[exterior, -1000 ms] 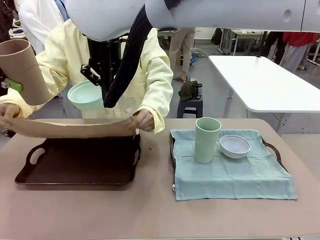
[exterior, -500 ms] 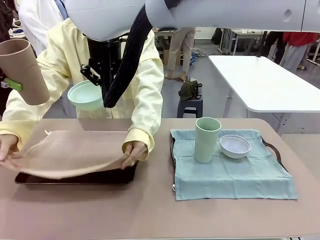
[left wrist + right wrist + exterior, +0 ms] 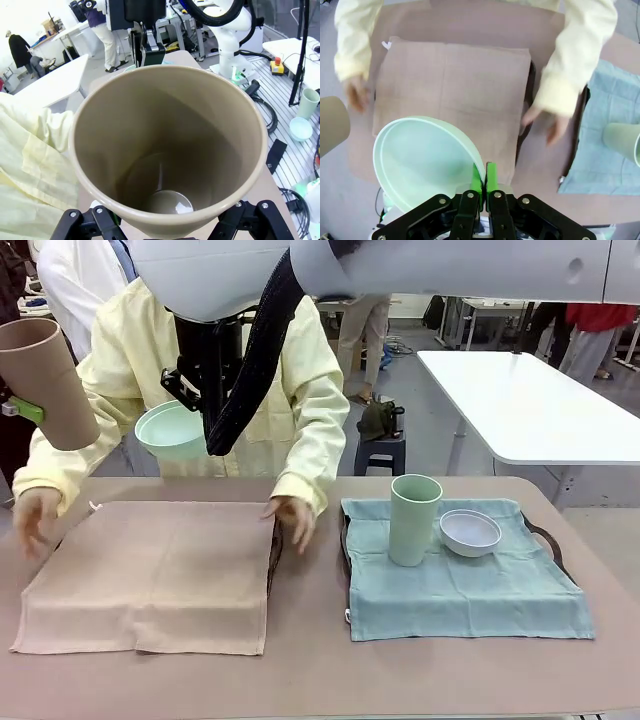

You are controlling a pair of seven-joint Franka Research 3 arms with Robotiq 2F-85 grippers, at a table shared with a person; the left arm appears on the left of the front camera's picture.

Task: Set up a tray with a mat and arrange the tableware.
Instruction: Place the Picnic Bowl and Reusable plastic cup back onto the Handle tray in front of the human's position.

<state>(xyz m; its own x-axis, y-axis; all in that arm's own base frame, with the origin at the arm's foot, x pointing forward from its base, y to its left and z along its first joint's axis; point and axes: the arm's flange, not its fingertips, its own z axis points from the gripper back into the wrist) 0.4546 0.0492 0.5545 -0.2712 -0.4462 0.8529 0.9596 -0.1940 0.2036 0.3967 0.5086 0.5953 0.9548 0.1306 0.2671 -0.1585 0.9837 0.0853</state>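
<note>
1. Tan mat lies on the desk's left side, hiding the tray; it may slide.
2. Above it, the left gripper clamps the tan cup; the right gripper pinches the mint bowl by its rim, which could slip.
3. The right wrist view shows the person's hands blurred.
4. Green cup and white bowl sit far-right.

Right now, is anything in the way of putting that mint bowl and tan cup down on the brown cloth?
Yes. The person's hands rest at the tan mat's two far corners. The mat's middle lies bare beneath the mint green bowl and tan cup, both held in the air.
</note>
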